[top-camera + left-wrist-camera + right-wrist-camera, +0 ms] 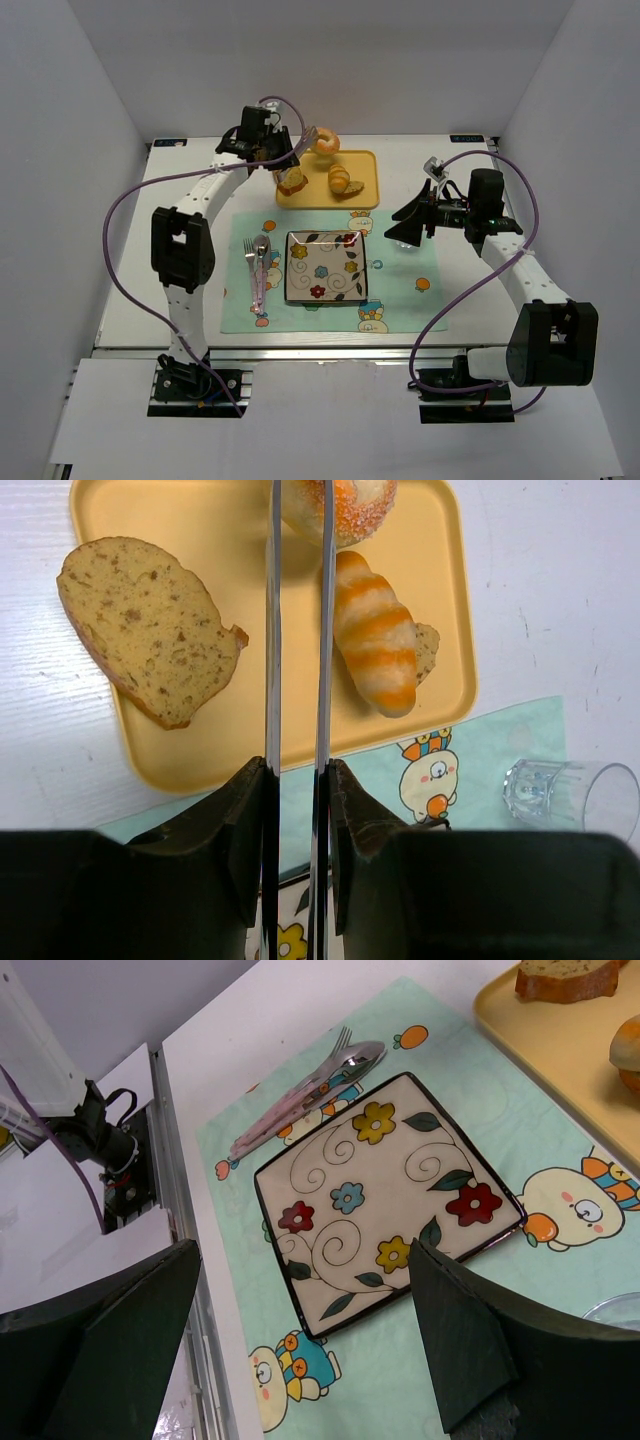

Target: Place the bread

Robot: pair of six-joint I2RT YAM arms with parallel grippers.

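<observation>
Right gripper (pixel 300 1260), fingers spread wide, hangs over the placemat, to the right of the flowered plate (pixel 330 1120). Left gripper (pixel 293 163), fingers nearly together, holds tongs that pinch the bread (pixel 352 505) over the far end of the yellow tray (pixel 425 560). Bread slice (pixel 150 630) and croissant (pixel 375 630) lie on the tray.

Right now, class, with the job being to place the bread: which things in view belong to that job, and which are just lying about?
In the job: ring-shaped bread, pinched by the tongs in the left gripper; flowered plate, possibly its landing place.
Lying about: bread slice, croissant, yellow tray, fork and spoon, glass, placemat, open right gripper.
</observation>
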